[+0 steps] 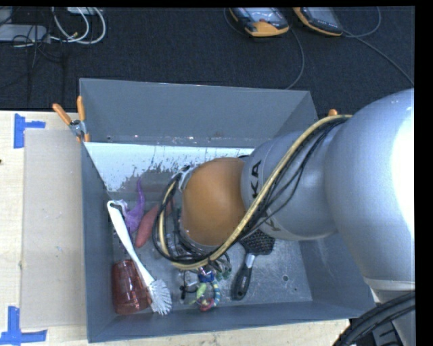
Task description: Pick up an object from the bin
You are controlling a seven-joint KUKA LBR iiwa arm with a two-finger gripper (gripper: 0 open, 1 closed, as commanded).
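Orange wrist cover [213, 199] masks the gripper [193, 265], state untellable, over a small colourful heap [203, 292].

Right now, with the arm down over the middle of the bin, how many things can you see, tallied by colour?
White: 1, long-handled brush
Red: 1, translucent piece
Purple: 1, small toy
Orange-red: 1, elongated piece
Black: 1, black brush
Multicoloured: 1, small cluster
Total: 6 in sight; the arm may hide more.

White cables [78, 23] looped at upper left, two orange-and-black devices [260, 20] along the top edge, dark carpet [169, 54] beneath them
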